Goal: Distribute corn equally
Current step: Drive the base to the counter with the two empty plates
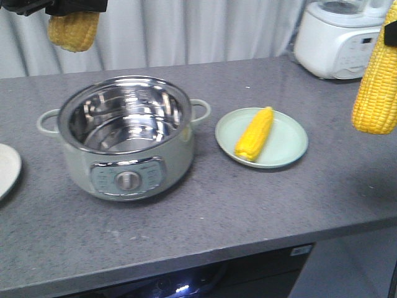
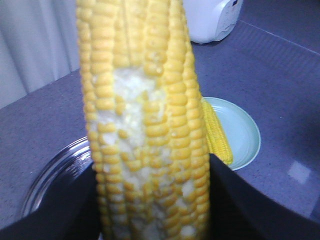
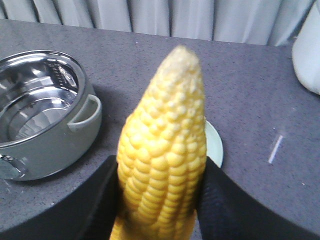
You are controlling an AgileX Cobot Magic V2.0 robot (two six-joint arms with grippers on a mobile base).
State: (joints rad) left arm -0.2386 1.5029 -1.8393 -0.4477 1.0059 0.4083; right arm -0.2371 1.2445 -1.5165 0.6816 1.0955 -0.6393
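Observation:
My left gripper hangs high at the far left, above the pot, shut on a cob of corn. In the left wrist view that cob fills the frame between the black fingers and has a bare patch of pale kernels. My right gripper is raised at the right edge, shut on a second cob, which points tip-away in the right wrist view. A third cob lies on the pale green plate right of the pot.
An empty steel-lined green pot with two handles stands left of centre. Part of another plate shows at the left edge. A white appliance sits at the back right. The counter's front edge runs across the foreground.

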